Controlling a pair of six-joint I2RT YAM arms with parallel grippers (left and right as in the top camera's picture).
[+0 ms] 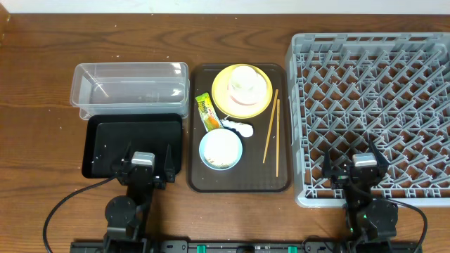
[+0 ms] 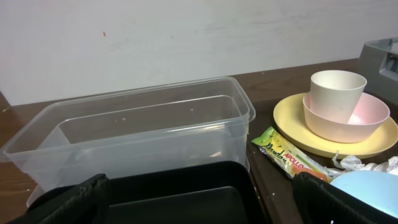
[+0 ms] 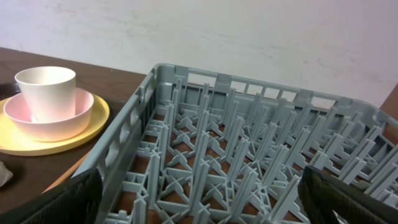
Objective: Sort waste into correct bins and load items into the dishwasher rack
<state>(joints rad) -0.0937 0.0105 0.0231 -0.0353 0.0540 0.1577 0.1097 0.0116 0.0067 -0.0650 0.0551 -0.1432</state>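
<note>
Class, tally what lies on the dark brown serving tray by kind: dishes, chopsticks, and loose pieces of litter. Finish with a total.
dishes: 4 (yellow plate, pink bowl, white cup, light blue bowl)
chopsticks: 2
litter: 2 (snack wrapper, paper wad)
total: 8

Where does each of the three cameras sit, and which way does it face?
Overhead: above the table, looking down on clear tub, black tray, serving tray and dishwasher rack; left gripper and right gripper show at bottom.
Left wrist: rides the left gripper, facing the back wall across the clear tub; fingers in lower corners.
Right wrist: rides the right gripper, facing that wall over the rack; fingers likewise.
Shared: both wrist views catch the yellow plate.
</note>
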